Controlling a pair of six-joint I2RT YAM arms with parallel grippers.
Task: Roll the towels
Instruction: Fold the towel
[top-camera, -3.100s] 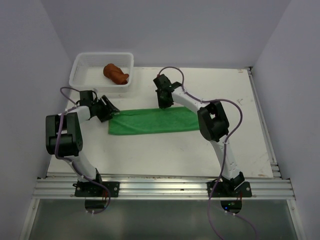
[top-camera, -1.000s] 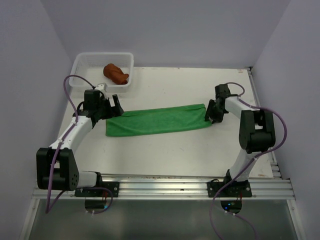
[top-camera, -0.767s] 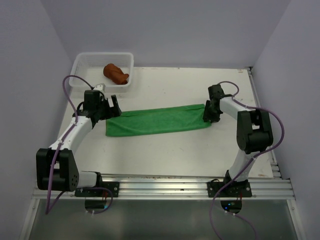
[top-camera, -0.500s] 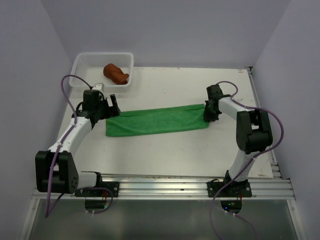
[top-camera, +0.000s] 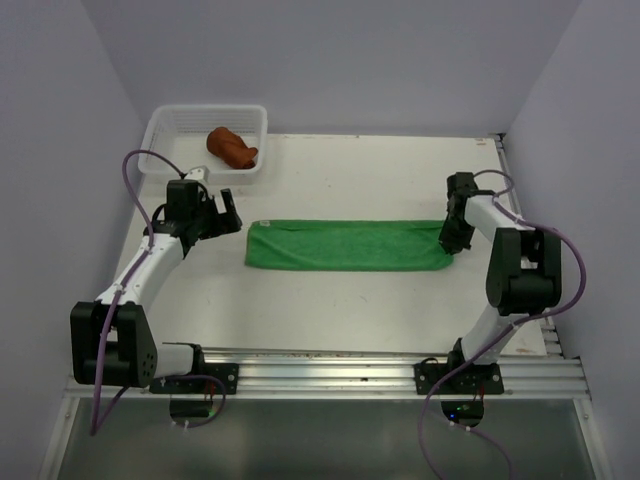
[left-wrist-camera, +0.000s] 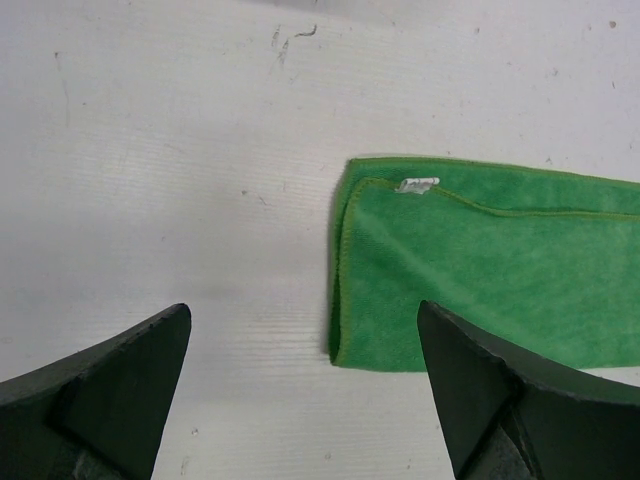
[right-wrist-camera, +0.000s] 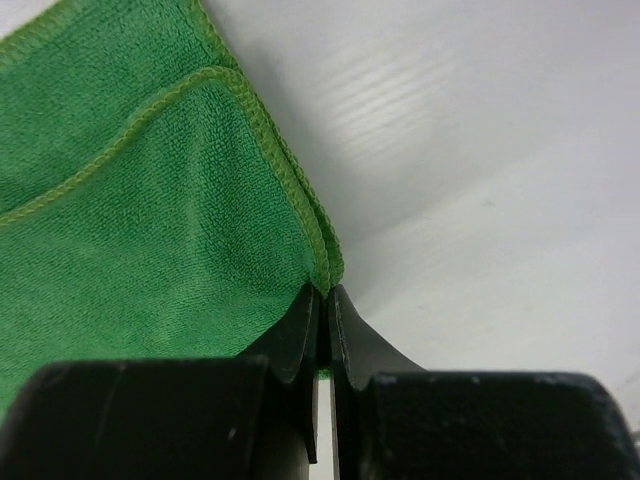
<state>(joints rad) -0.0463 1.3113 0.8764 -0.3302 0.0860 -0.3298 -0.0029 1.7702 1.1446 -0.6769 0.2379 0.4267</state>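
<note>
The green towel (top-camera: 345, 246) lies flat as a long folded strip across the middle of the table. My right gripper (top-camera: 447, 243) is at its right end, jaws shut on the stitched edge of the green towel (right-wrist-camera: 150, 200), as the right wrist view shows at the right gripper (right-wrist-camera: 325, 290). My left gripper (top-camera: 228, 215) hovers open just left of the strip, a short gap away. In the left wrist view the green towel (left-wrist-camera: 500, 270) starts beyond the left gripper (left-wrist-camera: 302, 310), with its left end showing between the fingers. The rust-brown towel (top-camera: 231, 147) sits bunched in the basket.
A white mesh basket (top-camera: 160, 125) stands at the back left corner, behind the left arm. The side walls rise close to the table on both sides, and a metal rail (top-camera: 320, 372) runs along the near edge.
My right gripper has shut on the green towel's right end and pulled it to the right, so the strip has slid away from the left gripper. The left arm has risen and opened its gripper.
</note>
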